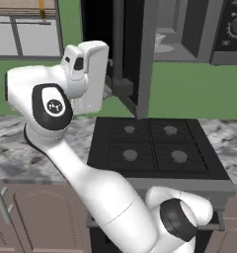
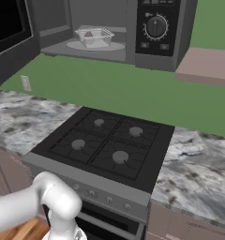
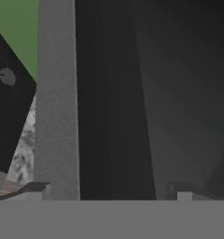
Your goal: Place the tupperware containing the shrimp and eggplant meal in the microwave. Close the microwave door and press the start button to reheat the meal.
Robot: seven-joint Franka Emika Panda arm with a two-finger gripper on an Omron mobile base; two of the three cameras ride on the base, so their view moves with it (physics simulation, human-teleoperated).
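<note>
Gripper (image 3: 109, 193) jaws apart, close against door (image 1: 133, 59) at top centre; tub (image 2: 94, 37) sat on turntable inside microwave (image 2: 133, 28), upper frame, apart from gripper

The tupperware (image 2: 94, 37) sits on the turntable plate (image 2: 115, 46) inside the microwave (image 2: 133, 33), left of its dial panel (image 2: 156, 28). The microwave door (image 1: 135, 54) stands swung open at the left, above the stove (image 2: 105, 145) set in the counter (image 2: 198, 164). The tool (image 3: 109, 193) is just beside the door's face.

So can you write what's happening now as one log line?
tupperware: on microwave turntable | microwave door: open | tool: open, at door | start: not pressed
</note>
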